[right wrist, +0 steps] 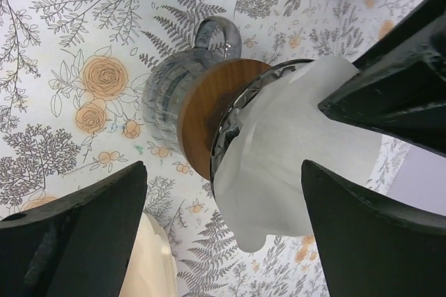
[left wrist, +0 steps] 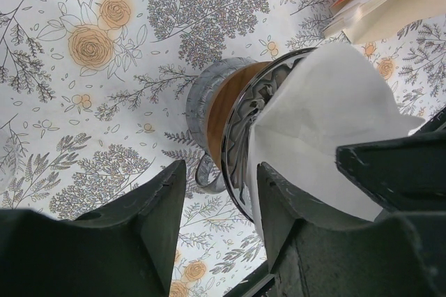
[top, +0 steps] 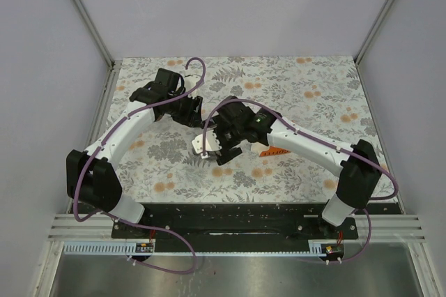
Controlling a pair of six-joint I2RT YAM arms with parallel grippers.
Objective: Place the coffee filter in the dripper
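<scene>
The left end effector [left wrist: 221, 175] has its jaws half apart, with nothing between them. The dripper is near the middle of the flowered worktop [left wrist: 104, 123], between both arms. The white coffee filter [left wrist: 334, 102] sits inside the dripper and stands out over its rim. The right end effector [right wrist: 223, 171] is wide open, one finger on each side of the filter, not gripping it.
</scene>
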